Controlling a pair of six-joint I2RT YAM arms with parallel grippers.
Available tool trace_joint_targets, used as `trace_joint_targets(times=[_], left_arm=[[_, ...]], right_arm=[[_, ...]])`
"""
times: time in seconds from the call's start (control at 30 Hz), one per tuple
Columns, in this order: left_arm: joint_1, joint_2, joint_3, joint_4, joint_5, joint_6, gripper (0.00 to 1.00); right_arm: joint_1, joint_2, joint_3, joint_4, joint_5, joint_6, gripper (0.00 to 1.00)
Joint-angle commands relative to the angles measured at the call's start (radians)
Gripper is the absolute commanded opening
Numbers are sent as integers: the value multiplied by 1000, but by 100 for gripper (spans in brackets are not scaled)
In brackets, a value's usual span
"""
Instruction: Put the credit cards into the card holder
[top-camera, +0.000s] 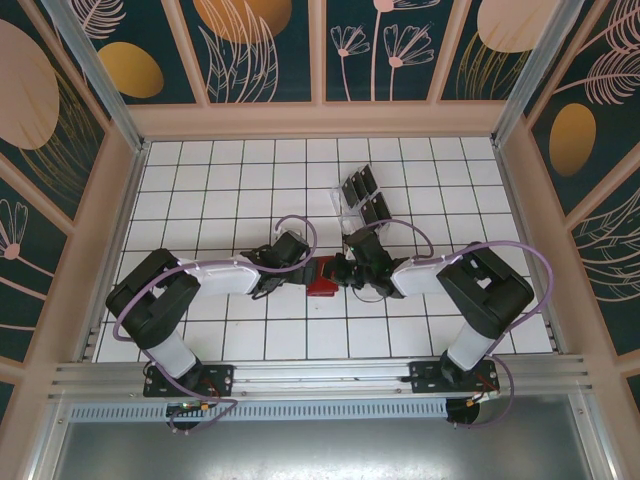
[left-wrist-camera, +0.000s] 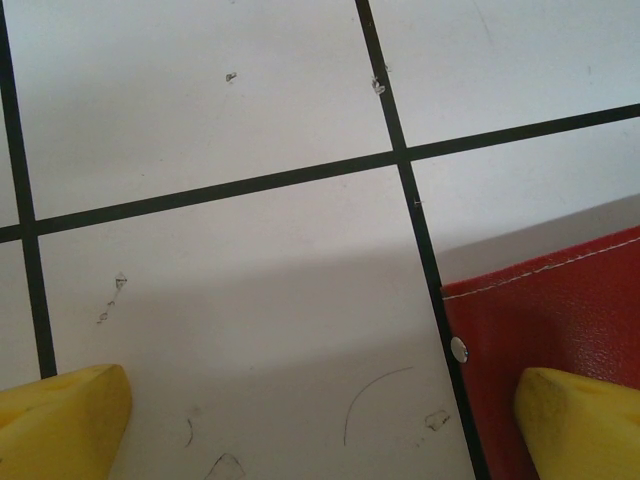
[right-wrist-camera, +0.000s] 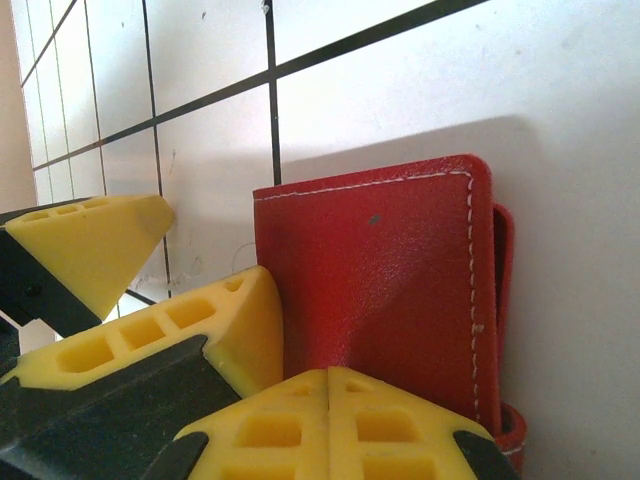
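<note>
The card holder (top-camera: 322, 279) is a red folded wallet lying flat on the tiled table between both arms; its stitched cover (right-wrist-camera: 380, 270) faces the right wrist camera. My right gripper (top-camera: 341, 271) is shut, its joined yellow tips (right-wrist-camera: 328, 378) pressed against the cover, which creases at that spot. My left gripper (top-camera: 297, 275) stands wide open (left-wrist-camera: 320, 430), one finger (left-wrist-camera: 585, 425) over the wallet's edge (left-wrist-camera: 550, 310), the other (left-wrist-camera: 60, 425) on bare tile. Several black credit cards (top-camera: 362, 196) stand in a clear slotted rack behind the wallet.
The table (top-camera: 220, 190) is white tile with black grid lines, fenced by wooden walls. The left gripper's yellow fingers (right-wrist-camera: 215, 320) show beside the wallet's left edge in the right wrist view. A metal stud (left-wrist-camera: 459, 349) sits at the wallet's border.
</note>
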Motion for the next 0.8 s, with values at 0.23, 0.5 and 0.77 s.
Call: trace_joint_targets(times=[0.23,0.5,0.77], left_arm=[[-2,36,-7,-24,34,18,99],[-2,36,-7,-23,37,19,99],[-1,36,-8,-23,37,18,99]], right_arm=[[-11,-94,47,-120,29,-8,0],[-11,-63,50,-93,23,-3,0],[-8,-45,9,-52,8,18,0]])
